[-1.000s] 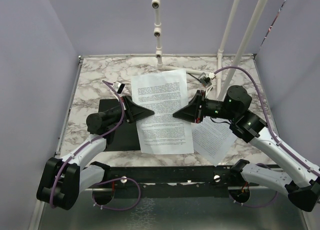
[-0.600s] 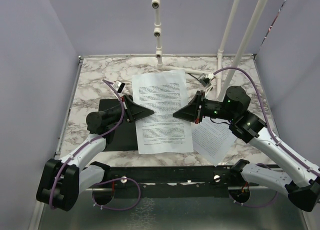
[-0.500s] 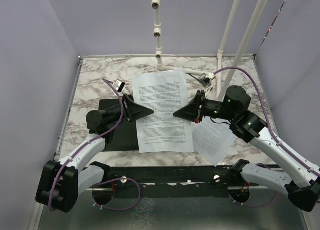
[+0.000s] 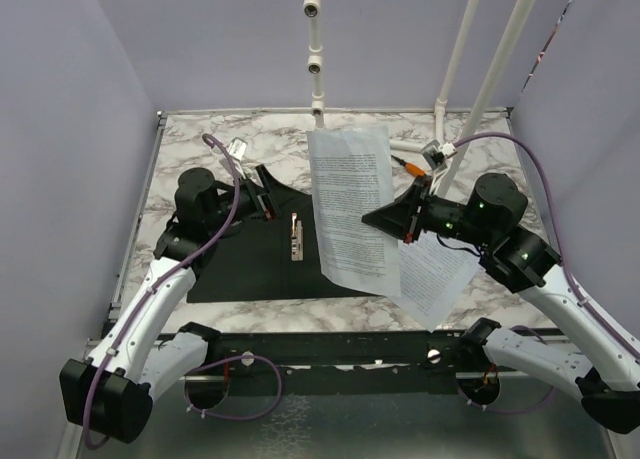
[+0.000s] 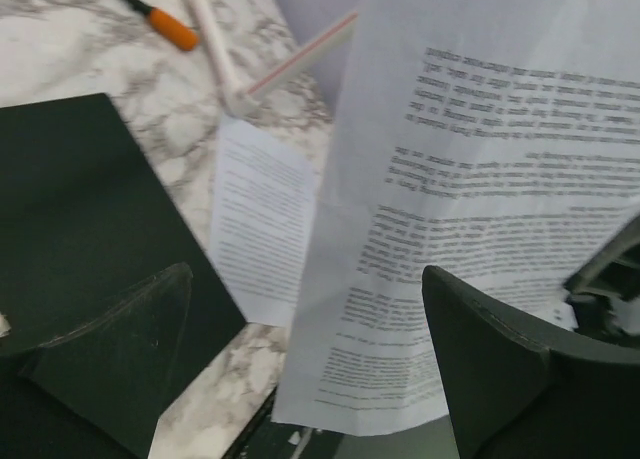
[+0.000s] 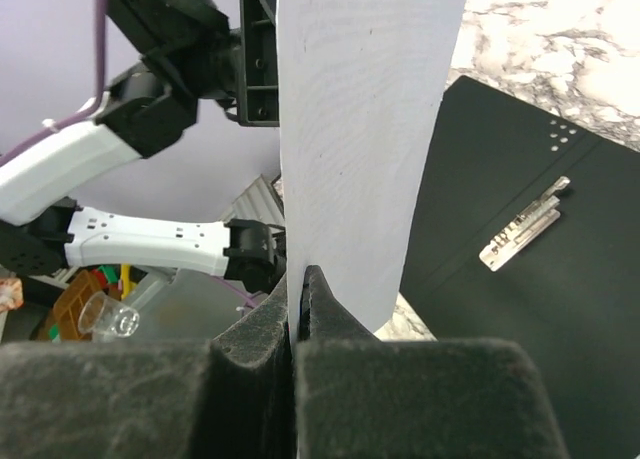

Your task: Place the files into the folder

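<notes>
White file sheet pinched between closed right fingers; left fingers spread wide, empty.

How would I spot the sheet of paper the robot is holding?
Look over the right half of the open black folder. There the right gripper pinches one printed sheet by its edge, up in the air. The other sheet beside it lies flat.

We are counting two files, one folder, one metal spine clip, one orange-handled tool, one marble-patterned table and two robot arms, and we are unable to tell whether further sheets lie behind either file.
</notes>
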You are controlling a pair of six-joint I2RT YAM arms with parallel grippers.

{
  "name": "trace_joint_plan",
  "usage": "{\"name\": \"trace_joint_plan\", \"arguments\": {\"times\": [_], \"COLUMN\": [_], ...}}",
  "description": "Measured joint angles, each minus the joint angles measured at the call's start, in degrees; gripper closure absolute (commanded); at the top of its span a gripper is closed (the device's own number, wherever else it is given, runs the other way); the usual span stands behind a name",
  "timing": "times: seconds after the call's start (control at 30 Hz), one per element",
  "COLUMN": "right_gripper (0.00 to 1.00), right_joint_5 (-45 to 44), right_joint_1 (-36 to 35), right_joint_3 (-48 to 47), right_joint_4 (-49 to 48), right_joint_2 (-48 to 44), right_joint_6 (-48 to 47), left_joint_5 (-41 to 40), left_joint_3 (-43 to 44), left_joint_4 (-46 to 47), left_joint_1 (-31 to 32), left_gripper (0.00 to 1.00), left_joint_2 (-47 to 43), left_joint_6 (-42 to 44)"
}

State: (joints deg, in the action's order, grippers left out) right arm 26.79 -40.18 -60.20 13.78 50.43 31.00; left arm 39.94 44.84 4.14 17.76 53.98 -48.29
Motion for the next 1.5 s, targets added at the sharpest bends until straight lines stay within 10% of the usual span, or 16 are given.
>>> {"name": "trace_joint_plan", "arguments": {"times": [0.5, 1.5], "right_gripper": [1.00, 1.00], "right_joint_5": [-5.3, -0.1], "right_joint_1": [0.0, 9.6], "right_joint_3": [-0.5, 5.1], "right_joint_4": [3.0, -8.0], "right_joint_2": [6.6, 25.8], "right_joint_6": [0.0, 10.9], "left_joint_5": [-32.9, -45.6], "left_joint_3": [8.7, 4.0], "left_joint_4": [-34.4, -33.7], "left_joint_1": [0.0, 0.0], "left_gripper": [0.01, 0.01], "left_joint_2": [0.1, 18.0], "left_joint_6": [19.5, 12.3]}}
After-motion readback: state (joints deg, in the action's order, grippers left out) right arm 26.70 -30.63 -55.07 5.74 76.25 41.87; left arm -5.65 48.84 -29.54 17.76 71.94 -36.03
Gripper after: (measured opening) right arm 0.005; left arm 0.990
